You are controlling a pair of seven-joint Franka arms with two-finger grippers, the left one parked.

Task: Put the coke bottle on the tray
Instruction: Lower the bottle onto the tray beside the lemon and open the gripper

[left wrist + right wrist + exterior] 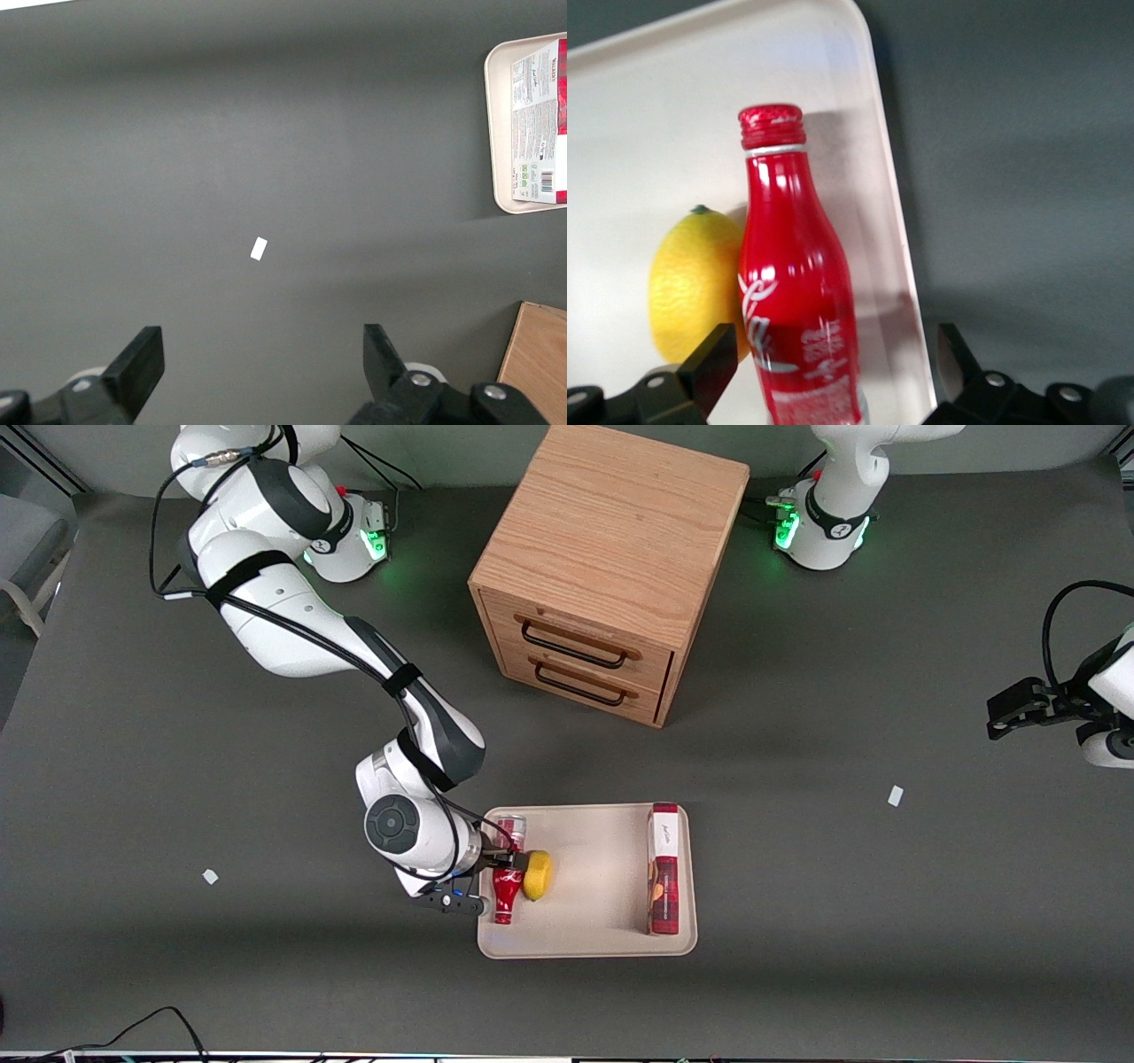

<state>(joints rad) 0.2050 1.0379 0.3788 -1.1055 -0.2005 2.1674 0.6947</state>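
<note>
The red coke bottle (506, 893) lies on the beige tray (594, 908), at the tray's end toward the working arm. Its red cap points at the front camera. In the right wrist view the coke bottle (793, 266) lies between the tray's rim (890, 221) and a yellow lemon (691, 274), against the lemon. My right gripper (508, 861) is over the bottle's lower body. Its fingers (709, 363) stand wide apart on either side of the bottle and do not touch it, so the right gripper (828, 359) is open.
A red-and-white box (664, 868) lies on the tray at the parked arm's end and shows in the left wrist view (536, 115). The lemon (537, 875) lies beside the bottle. A wooden drawer cabinet (611, 558) stands farther from the front camera. White scraps (896, 795) (210, 876) lie on the table.
</note>
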